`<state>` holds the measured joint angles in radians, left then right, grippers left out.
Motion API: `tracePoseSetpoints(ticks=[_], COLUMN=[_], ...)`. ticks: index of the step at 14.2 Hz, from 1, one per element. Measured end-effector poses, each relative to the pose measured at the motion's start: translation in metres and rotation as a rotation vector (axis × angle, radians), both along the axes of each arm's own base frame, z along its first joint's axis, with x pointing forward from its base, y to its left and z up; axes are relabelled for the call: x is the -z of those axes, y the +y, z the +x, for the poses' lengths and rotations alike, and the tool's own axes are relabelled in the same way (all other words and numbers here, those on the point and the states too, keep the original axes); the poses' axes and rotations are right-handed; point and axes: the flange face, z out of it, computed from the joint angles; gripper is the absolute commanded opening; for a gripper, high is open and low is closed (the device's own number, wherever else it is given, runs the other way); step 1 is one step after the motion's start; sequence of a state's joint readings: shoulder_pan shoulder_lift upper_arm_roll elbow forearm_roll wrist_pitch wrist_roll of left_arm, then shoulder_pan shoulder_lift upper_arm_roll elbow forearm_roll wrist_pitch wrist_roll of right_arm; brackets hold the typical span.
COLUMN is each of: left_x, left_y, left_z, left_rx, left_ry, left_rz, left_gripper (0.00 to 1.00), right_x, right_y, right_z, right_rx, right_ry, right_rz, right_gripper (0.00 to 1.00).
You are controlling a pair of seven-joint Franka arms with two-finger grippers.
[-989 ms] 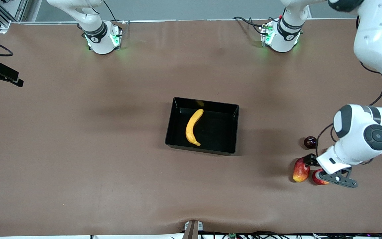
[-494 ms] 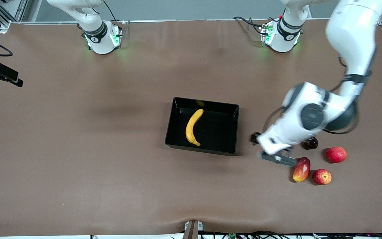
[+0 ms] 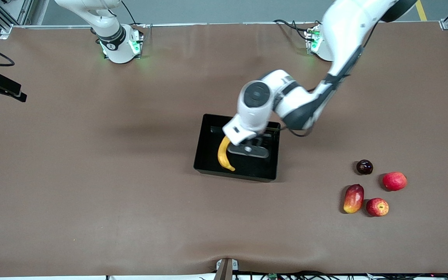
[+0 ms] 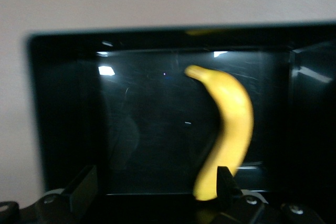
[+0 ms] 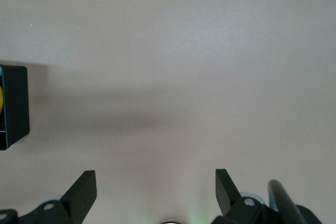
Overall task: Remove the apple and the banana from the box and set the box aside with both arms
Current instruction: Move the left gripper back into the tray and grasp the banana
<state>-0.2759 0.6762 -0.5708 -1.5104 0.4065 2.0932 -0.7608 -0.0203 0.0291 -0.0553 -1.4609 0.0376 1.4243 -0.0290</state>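
The banana (image 3: pixel 224 155) lies in the black box (image 3: pixel 208 167) at the middle of the table. My left gripper (image 3: pixel 248 149) hangs open over the box, just beside the banana, with nothing in it. In the left wrist view the banana (image 4: pixel 226 124) lies on the glossy floor of the box (image 4: pixel 63 103), and one fingertip of the left gripper (image 4: pixel 156 184) overlaps its end. The apple (image 3: pixel 377 207) sits on the table toward the left arm's end, nearer to the front camera than the box. My right gripper (image 5: pixel 156 187) stands open over bare table, a corner of the box (image 5: pixel 13 106) at the edge.
A red-yellow mango (image 3: pixel 353 198) lies beside the apple. A plain red round fruit (image 3: pixel 394 181) and a small dark fruit (image 3: pixel 364 167) sit a little farther from the front camera. My black right gripper juts in at the right arm's end.
My left arm has swung from the fruit cluster to over the box, its gripper open and empty throughout. The apple stayed on the table. The right arm has not moved.
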Motion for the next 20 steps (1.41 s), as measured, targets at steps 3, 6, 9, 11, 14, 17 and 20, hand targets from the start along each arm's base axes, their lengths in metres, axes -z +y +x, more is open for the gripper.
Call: tracePoseSetpoints(ticks=[3,6,9,11,14,17,20], left_x=[0.03,0.066,0.097,0.112,0.13,0.137,0.126], left_y=[-0.029,-0.039,-0.05,-0.057,-0.06,-0.061,-0.067], left_z=[-0.017,-0.023,-0.034,-0.041,-0.046,-0.046,-0.042], left_rx=[0.026,0.035,0.048,0.029,0.018,-0.014,-0.031], left_ry=[0.001,0.004,-0.012,-0.019,-0.01,-0.013,-0.029], left_rz=[-0.049,-0.061,-0.03,-0.035,-0.041,-0.036,-0.051], left_gripper=[1.0,1.0,1.0,0.92,0.17,0.0,0.0], right_x=[0.0,0.001,0.007,0.019,0.041,0.063,0.079], right_y=[0.0,0.0,0.0,-0.001,0.0,-0.001,-0.003], right_z=[0.0,0.0,0.004,0.011,0.026,0.04,0.047], right_rx=[0.0,0.0,0.001,0.001,-0.001,0.0,0.003], right_ry=[0.0,0.002,0.012,0.03,0.048,0.064,0.084], right_rz=[0.0,0.0,0.0,0.0,0.0,-0.001,-0.001], right_gripper=[1.0,1.0,1.0,1.0,1.0,1.0,1.0])
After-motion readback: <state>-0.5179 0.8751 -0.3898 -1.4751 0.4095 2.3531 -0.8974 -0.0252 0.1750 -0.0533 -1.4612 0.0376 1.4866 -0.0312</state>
